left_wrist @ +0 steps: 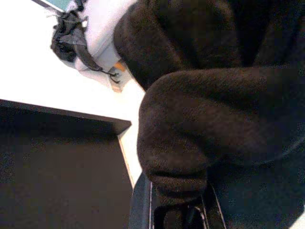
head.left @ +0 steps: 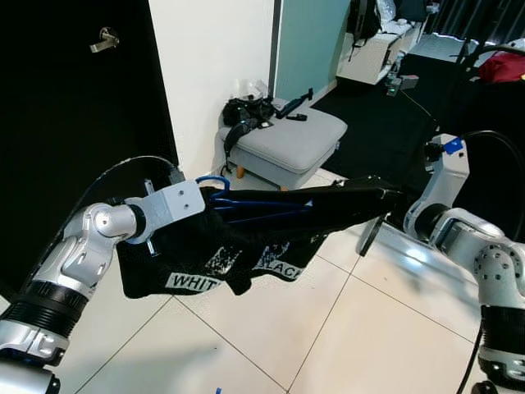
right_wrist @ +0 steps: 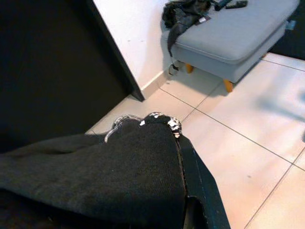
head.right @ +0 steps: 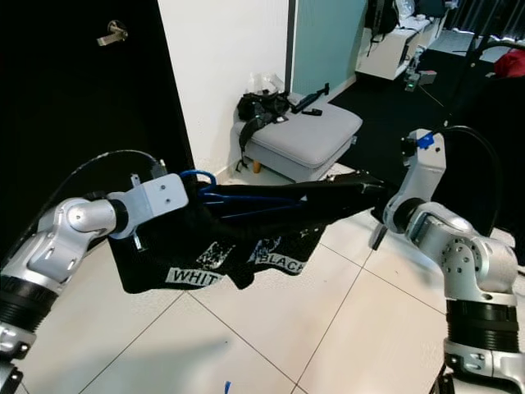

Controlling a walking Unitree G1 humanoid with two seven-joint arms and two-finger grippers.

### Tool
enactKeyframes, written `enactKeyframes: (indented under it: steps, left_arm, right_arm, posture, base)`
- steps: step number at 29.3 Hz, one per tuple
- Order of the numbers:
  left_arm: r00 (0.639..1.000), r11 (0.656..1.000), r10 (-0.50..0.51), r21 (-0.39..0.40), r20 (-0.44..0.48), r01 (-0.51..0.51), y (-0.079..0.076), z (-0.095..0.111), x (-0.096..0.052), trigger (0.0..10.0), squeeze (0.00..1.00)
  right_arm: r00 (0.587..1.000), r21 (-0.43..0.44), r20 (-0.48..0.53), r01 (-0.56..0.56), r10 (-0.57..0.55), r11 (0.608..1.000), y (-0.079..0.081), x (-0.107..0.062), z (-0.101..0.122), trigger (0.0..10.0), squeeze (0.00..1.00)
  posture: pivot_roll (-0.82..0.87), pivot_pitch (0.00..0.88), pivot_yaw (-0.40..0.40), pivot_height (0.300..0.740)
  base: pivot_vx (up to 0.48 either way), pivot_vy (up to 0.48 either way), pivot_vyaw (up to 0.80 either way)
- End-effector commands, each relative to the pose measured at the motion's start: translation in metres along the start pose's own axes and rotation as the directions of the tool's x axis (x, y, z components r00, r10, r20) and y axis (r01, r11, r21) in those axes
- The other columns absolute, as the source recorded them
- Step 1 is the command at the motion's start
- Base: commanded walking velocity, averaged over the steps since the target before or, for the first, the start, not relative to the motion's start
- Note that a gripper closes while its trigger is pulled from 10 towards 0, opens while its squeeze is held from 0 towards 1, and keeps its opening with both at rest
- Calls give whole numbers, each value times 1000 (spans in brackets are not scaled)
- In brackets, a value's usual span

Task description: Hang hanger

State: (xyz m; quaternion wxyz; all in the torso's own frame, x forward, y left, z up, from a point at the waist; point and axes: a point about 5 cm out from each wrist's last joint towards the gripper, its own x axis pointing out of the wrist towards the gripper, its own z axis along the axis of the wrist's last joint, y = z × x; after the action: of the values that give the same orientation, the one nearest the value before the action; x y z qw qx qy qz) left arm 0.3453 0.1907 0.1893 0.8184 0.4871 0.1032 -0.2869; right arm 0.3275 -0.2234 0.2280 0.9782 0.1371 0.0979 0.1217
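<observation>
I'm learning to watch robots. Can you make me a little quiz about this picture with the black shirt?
1. True or false: the blue hanger is inside the black shirt.
2. The black bag lies on: A) floor B) grey footstool C) door.
3. Which word is printed on the shirt beside "BLACK"?

Key: 1 true. 2 B. 3 WHITE. The left end effector and right end effector carry the shirt between them.

Left arm (head.left: 98,238): reaches in from the left, wrist at the garment's end
Garment (head.left: 246,238): black, white lettering, stretched between both arms
Hanger (head.left: 246,201): blue, inside the garment
Stool (head.left: 287,144): grey, beside white wall
</observation>
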Motion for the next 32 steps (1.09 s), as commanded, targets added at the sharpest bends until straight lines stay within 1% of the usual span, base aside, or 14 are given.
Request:
enactKeyframes:
  steps: [1, 4, 5, 6, 7, 9, 11, 13, 19, 21, 25, 27, 31, 32]
  left_arm:
    - [997, 1000, -23, 5, -70, 23, -11, -7, 3, 10000, 0]
    - [998, 1000, -28, -2, -55, 28, -15, -2, 7, 10000, 0]
    - [999, 1000, -21, -12, -43, 21, -18, 3, 11, 10000, 0]
    - [999, 1000, -21, -12, -43, 21, -18, 3, 11, 10000, 0]
    - [1000, 999, 11, -51, -21, -12, -19, 11, 17, 10000, 0]
    - [1000, 999, 11, -51, -21, -12, -19, 11, 17, 10000, 0]
    - [996, 991, 83, -99, -23, -85, -14, 14, 21, 10000, 0]
    - [990, 981, 140, -128, -34, -143, -7, 14, 22, 10000, 0]
    - [972, 958, 226, -169, -57, -233, 7, 7, 17, 10000, 0]
    - [965, 950, 252, -173, -64, -260, 12, 6, 14, 10000, 0]
    - [958, 941, 274, -184, -84, -285, 17, 1, 10, 10000, 0]
    - [949, 930, 299, -193, -103, -314, 21, -4, 7, 10000, 0]
    - [940, 917, 321, -209, -117, -339, 23, -7, 7, 10000, 0]
    - [936, 910, 331, -220, -120, -351, 24, -8, 6, 10000, 0]
  right_arm:
    - [989, -10, 144, -25, 26, 1000, 9, -3, 26, 0, 0]
    - [981, 6, 172, -91, 89, 996, 25, 1, 31, 0, 0]
    - [967, 14, 189, -175, 169, 984, 45, 5, 32, 0, 0]
    - [967, 14, 189, -175, 169, 984, 45, 5, 32, 0, 0]
    - [938, 25, 202, -293, 282, 956, 77, 8, 32, 0, 0]
    - [938, 25, 202, -293, 282, 956, 77, 8, 32, 0, 0]
    - [915, 36, 138, -386, 378, 922, 107, 11, 18, 0, 0]
    - [902, 52, 74, -428, 424, 902, 124, 12, 3, 0, 0]
    - [908, 51, -79, -408, 411, 912, 130, 13, -29, 0, 0]
    - [923, 13, -170, -349, 346, 937, 119, 14, -46, 0, 0]
    - [938, -11, -203, -288, 280, 957, 106, 13, -52, 0, 0]
    - [944, -19, -213, -261, 252, 965, 99, 11, -52, 2471, 0]
    - [951, -40, -224, -229, 215, 973, 93, 8, -52, 3216, 0]
    - [954, -57, -230, -213, 194, 975, 90, 7, -52, 8157, 0]
  posture:
    - [29, 62, -27, 740]
    - [26, 59, -29, 740]
    - [26, 58, -29, 740]
    - [26, 58, -29, 740]
    - [19, 58, -28, 740]
    - [19, 58, -28, 740]
    - [15, 60, -30, 740]
    - [13, 60, -31, 740]
    - [10, 63, -30, 740]
    - [14, 64, -32, 740]
    - [16, 65, -33, 740]
    - [16, 66, -33, 740]
    - [14, 66, -35, 740]
    - [14, 66, -35, 740]
  base:
    - [0, 0, 0]
    - [0, 0, 0]
    - [0, 0, 0]
    - [0, 0, 0]
    - [0, 0, 0]
    - [0, 0, 0]
    - [0, 0, 0]
    - [0, 0, 0]
    - [0, 0, 0]
    - [0, 0, 0]
    - [0, 0, 0]
    - [0, 0, 0]
    - [0, 0, 0]
    - [0, 0, 0]
